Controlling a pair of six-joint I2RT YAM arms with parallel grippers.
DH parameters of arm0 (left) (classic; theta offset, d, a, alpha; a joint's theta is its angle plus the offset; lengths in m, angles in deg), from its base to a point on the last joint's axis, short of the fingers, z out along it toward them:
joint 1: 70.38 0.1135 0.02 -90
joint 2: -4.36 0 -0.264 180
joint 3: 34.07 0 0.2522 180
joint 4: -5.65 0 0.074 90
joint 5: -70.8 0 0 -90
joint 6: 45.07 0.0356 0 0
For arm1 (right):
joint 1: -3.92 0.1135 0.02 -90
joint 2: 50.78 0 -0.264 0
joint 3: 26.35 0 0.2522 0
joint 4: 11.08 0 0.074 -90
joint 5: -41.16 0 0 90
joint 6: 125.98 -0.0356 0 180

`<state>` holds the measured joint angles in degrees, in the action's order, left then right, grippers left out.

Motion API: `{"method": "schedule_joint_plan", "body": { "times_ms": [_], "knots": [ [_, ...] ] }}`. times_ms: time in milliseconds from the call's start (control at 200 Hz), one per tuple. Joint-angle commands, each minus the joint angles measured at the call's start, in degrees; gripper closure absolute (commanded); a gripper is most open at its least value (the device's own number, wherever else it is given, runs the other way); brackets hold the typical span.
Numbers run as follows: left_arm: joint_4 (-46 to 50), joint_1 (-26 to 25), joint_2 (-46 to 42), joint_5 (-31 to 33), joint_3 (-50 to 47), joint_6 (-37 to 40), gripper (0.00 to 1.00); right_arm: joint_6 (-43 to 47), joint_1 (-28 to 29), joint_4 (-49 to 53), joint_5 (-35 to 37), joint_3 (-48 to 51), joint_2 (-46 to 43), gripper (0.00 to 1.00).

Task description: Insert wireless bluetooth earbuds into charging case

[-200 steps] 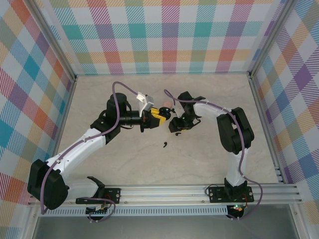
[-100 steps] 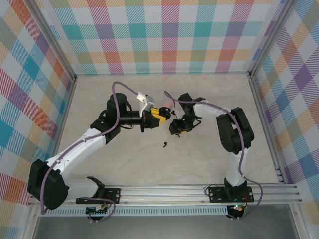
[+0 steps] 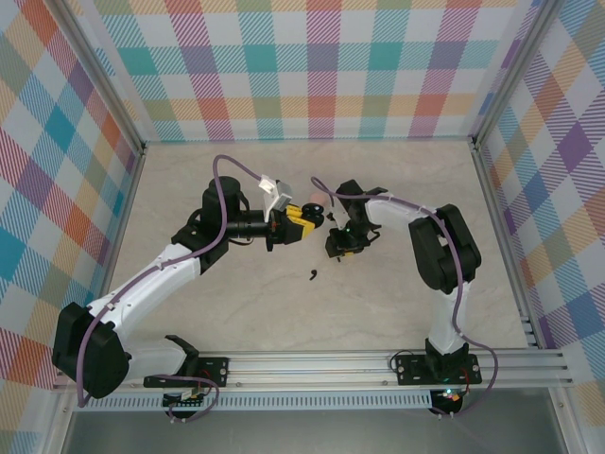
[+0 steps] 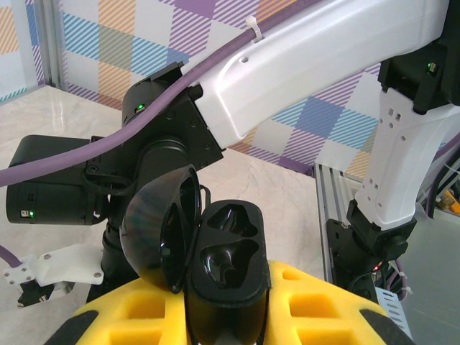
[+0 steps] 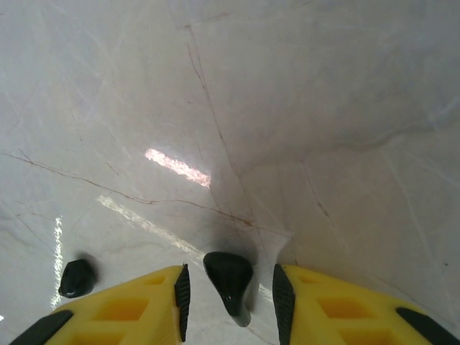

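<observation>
My left gripper (image 4: 226, 327) is shut on the black charging case (image 4: 228, 262), which stands upright between its yellow fingers. The case's lid hangs open to the left and both moulded wells are bare. In the top view this gripper (image 3: 301, 225) is at mid-table, pointing right. My right gripper (image 5: 228, 295) is open and points down at the marble table. A black earbud (image 5: 228, 282) lies between its pads, with a gap on each side. A second black earbud (image 5: 77, 278) lies to its left. One black earbud (image 3: 313, 276) lies on the table in front of both grippers.
The right arm's white link (image 4: 323, 79) crosses close behind the case. A small pinkish object (image 3: 310, 197) sits just beyond the left gripper. Plaid walls enclose the table on three sides, and an aluminium rail (image 3: 378, 364) runs along the near edge.
The right gripper's jaws have narrowed and the gripper has shifted slightly right. The left arm and the case have not moved.
</observation>
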<state>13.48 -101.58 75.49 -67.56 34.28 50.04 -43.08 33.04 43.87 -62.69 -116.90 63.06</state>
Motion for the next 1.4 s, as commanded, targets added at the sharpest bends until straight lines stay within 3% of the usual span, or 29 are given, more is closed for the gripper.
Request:
{"method": "schedule_joint_plan", "body": {
  "times_ms": [0,375,955,1395],
  "knots": [
    [0.5,0.0,0.1,-0.3,1.4,-0.3,0.8,-1.4,1.3,-0.4,2.5,0.8,-2.3,0.63],
    [0.6,0.0,-0.4,-0.1,0.9,-0.3,0.8,-3.5,4.0,0.6,7.3,-0.6,-1.2,0.65],
    [0.6,0.0,-0.7,0.0,0.6,-0.3,0.8,-14.8,8.2,4.5,19.1,-3.3,2.1,0.65],
    [0.6,0.0,-0.7,0.0,0.5,-0.4,0.8,-18.1,9.1,4.7,19.5,-4.1,4.7,0.67]
  ]
}}
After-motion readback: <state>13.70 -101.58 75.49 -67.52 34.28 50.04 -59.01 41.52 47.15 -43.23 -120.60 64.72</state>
